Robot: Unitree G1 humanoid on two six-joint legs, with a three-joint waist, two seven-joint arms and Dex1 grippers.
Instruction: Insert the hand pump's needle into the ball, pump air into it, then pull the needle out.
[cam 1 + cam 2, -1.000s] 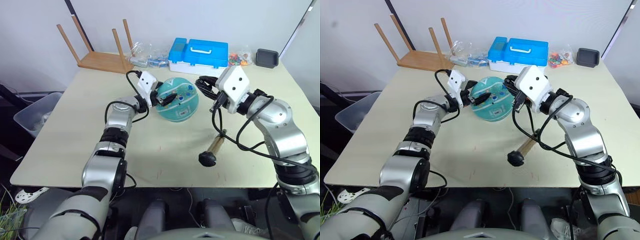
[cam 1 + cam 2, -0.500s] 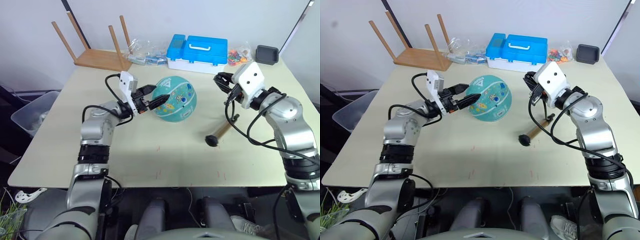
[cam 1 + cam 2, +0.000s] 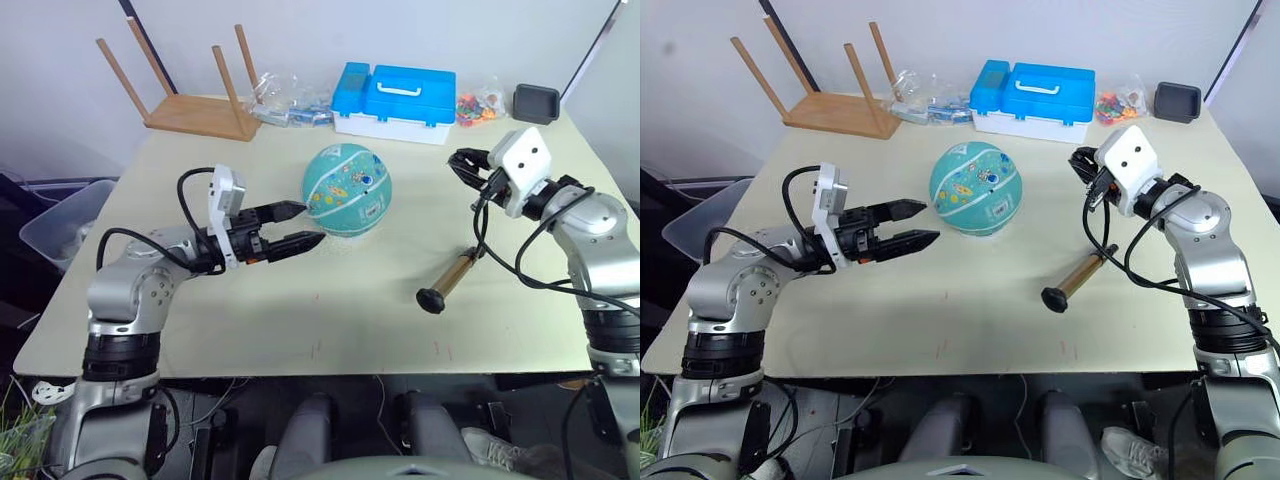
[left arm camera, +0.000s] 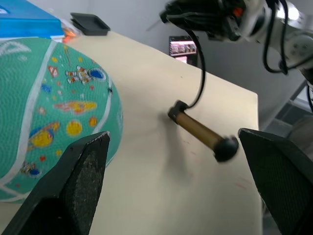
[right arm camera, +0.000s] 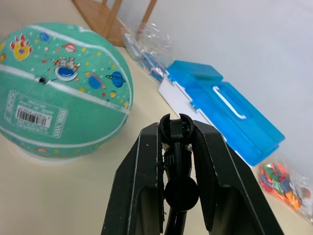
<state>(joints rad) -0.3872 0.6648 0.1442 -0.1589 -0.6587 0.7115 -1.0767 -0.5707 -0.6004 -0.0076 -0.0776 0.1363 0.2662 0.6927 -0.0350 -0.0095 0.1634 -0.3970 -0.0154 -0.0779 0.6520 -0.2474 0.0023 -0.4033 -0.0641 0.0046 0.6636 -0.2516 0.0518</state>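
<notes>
I see the ball (image 3: 346, 189) mid-table, free of both arms, my left gripper (image 3: 297, 226) spread apart just left of it, my right gripper (image 5: 177, 142) clamped on the black hose (image 3: 478, 215), hand pump (image 3: 450, 281) hanging in the air near right

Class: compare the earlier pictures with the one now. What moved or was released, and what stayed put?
The left gripper drew back from the ball, still open. The right gripper pulled away from the ball, still clamping the pump's hose. Ball stayed on the table, pump barrel hanging above it.

Glossy teal ball (image 3: 347, 188), bronze metal hand pump (image 3: 452, 279), matt table (image 3: 300, 310)
</notes>
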